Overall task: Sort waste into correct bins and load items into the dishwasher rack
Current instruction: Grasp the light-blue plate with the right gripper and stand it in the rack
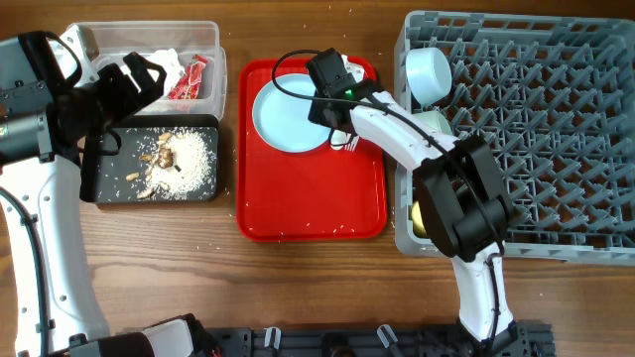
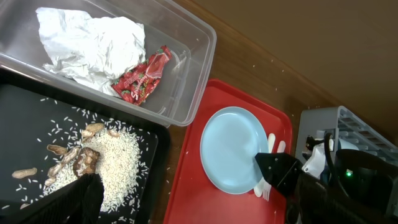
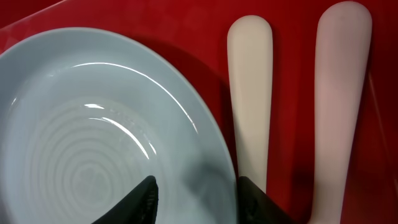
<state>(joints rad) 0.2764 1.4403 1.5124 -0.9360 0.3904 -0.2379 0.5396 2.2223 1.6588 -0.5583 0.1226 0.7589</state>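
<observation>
The pale blue plate [image 1: 283, 117] lies on the flat red tray [image 1: 308, 203], and it also shows in the right wrist view [image 3: 93, 137]. My right gripper [image 1: 335, 97] is open, its two fingers [image 3: 196, 194] straddling the plate's right rim. The white spoon and fork [image 1: 347, 143] lie just right of the plate; only their handles [image 3: 249, 93] [image 3: 343, 93] show in the right wrist view. My left gripper [image 1: 144, 77] is open and empty above the clear tub [image 1: 213, 45], which holds the napkin [image 2: 87, 43] and the red wrapper [image 2: 142, 78]. The black tray [image 1: 104, 188] holds rice and scraps [image 2: 106, 158].
The grey dishwasher rack [image 1: 536, 129] stands at the right with two pale blue bowls [image 1: 429, 71] [image 1: 435, 123] in its left side. The yellow cup [image 1: 418, 218] shows at the rack's front left, partly behind my right arm. Loose rice grains lie on the wooden table.
</observation>
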